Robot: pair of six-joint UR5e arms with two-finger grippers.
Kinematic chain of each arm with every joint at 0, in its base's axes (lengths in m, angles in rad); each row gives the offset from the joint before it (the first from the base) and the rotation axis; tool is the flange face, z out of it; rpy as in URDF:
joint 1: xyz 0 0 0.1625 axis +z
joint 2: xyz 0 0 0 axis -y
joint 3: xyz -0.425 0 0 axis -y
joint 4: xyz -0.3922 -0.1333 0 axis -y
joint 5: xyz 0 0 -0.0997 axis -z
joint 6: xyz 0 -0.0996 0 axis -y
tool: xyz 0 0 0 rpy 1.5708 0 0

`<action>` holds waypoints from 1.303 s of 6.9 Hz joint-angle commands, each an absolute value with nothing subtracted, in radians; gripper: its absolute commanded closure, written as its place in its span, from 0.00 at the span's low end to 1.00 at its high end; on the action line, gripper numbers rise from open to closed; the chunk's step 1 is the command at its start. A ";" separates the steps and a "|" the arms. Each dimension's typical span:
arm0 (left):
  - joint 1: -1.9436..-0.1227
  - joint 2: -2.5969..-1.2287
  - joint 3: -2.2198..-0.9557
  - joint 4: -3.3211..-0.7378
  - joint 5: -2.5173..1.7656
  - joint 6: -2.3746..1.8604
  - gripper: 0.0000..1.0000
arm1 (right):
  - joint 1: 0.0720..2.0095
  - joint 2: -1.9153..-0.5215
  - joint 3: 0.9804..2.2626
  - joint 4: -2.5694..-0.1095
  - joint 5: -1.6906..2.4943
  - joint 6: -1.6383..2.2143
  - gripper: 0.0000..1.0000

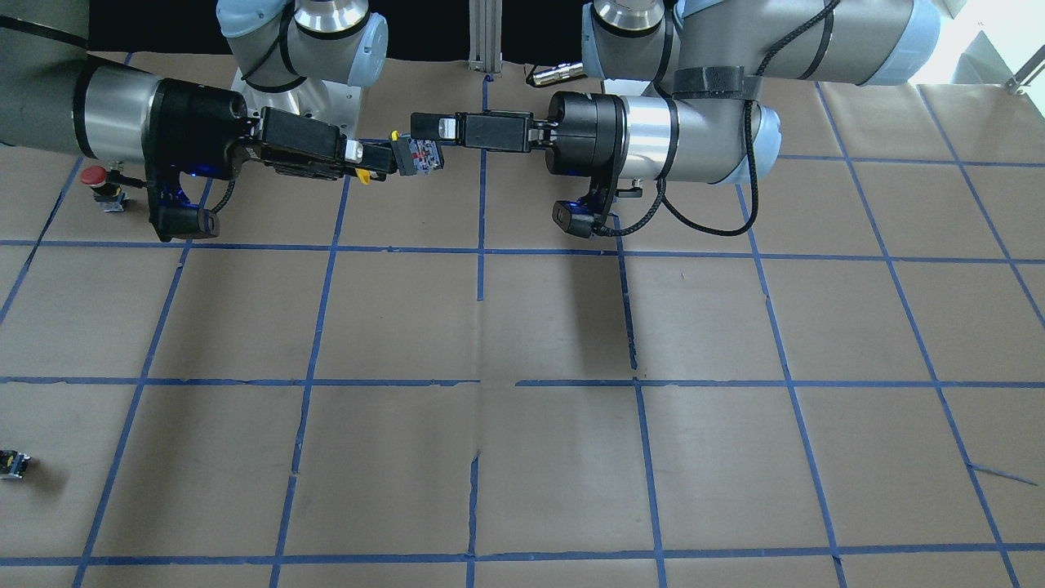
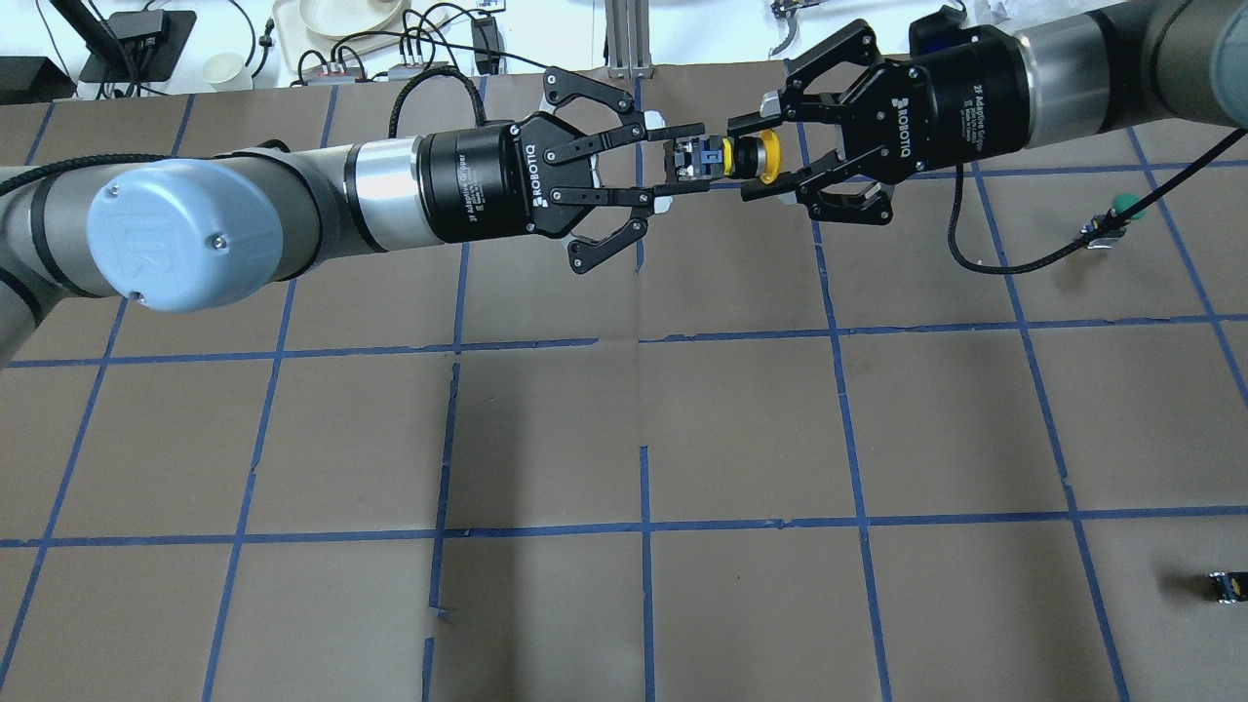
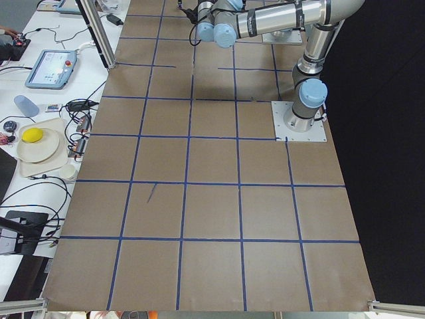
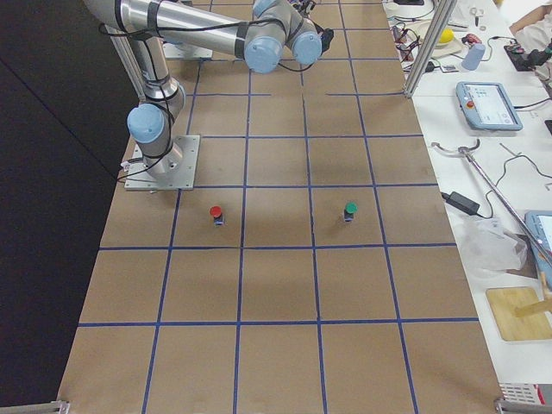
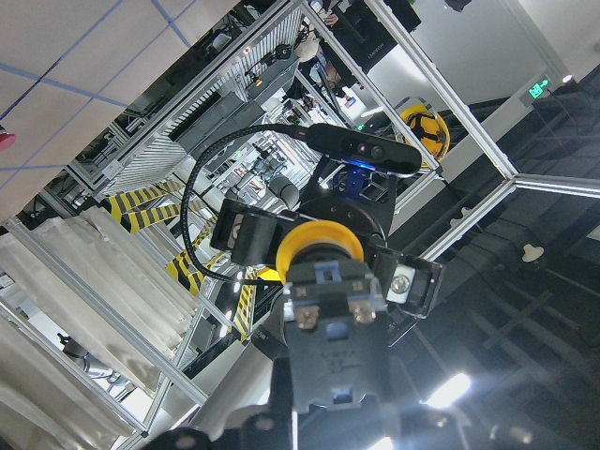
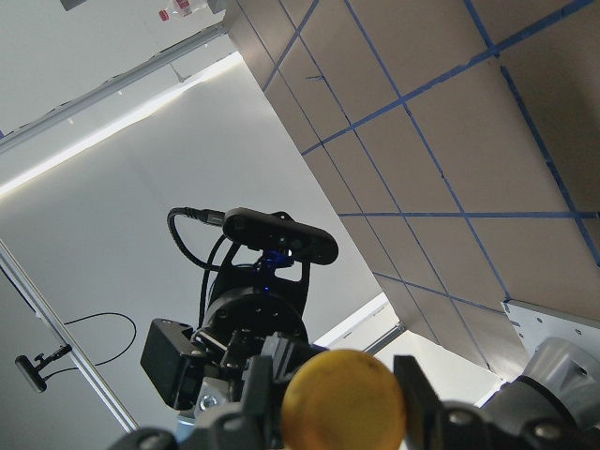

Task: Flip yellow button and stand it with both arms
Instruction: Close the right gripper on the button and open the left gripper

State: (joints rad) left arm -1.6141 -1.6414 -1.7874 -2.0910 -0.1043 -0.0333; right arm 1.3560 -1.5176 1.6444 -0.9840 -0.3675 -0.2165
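Note:
The yellow button [image 2: 767,158] hangs in the air between both grippers, lying sideways, high over the back of the table. My left gripper [image 2: 700,158] is shut on its grey-black contact block. My right gripper [image 2: 739,159] is shut on its yellow cap. In the front-facing view the button [image 1: 416,153] sits between the right gripper [image 1: 384,157] and the left gripper [image 1: 420,135]. The left wrist view shows the block's screw end with the cap [image 5: 323,246] behind it. The right wrist view shows the cap [image 6: 342,403] between its fingers.
A red-capped button [image 1: 94,175] stands on the brown paper table near the right arm's base side. A green-capped button [image 2: 1129,205] stands further out. Operators' clutter lies beyond the far edge.

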 commanded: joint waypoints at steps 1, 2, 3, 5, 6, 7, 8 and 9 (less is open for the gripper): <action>-1.614 -1.640 -1.787 -2.091 -0.107 -0.034 0.95 | 1.355 -1.517 1.640 -0.983 -0.370 -0.216 0.81; -1.612 -1.640 -1.787 -2.091 -0.107 -0.034 0.76 | 1.355 -1.517 1.631 -0.983 -0.370 -0.215 0.81; -1.611 -1.640 -1.787 -2.089 -0.106 -0.037 0.01 | 1.355 -1.517 1.629 -0.983 -0.368 -0.213 0.81; -1.611 -1.637 -1.781 -2.086 -0.104 -0.083 0.00 | 1.353 -1.519 1.621 -0.988 -0.359 -0.215 0.81; -1.611 -1.637 -1.781 -2.083 -0.103 -0.083 0.00 | 1.345 -1.519 1.620 -0.995 -0.360 -0.216 0.81; -1.611 -1.637 -1.781 -2.083 -0.095 -0.081 0.00 | 1.335 -1.517 1.611 -0.997 -0.368 -0.216 0.82; -1.603 -1.637 -1.772 -2.080 -0.088 -0.078 0.00 | 1.315 -1.514 1.589 -1.017 -0.438 -0.216 0.82; -1.580 -1.635 -1.761 -2.063 -0.015 -0.090 0.00 | 1.281 -1.509 1.586 -1.155 -0.572 -0.212 0.82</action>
State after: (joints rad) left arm -1.5996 -1.6363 -1.7720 -2.0769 -0.0724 -0.0823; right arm 1.3144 -1.5142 1.5966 -1.0442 -0.4479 -0.2152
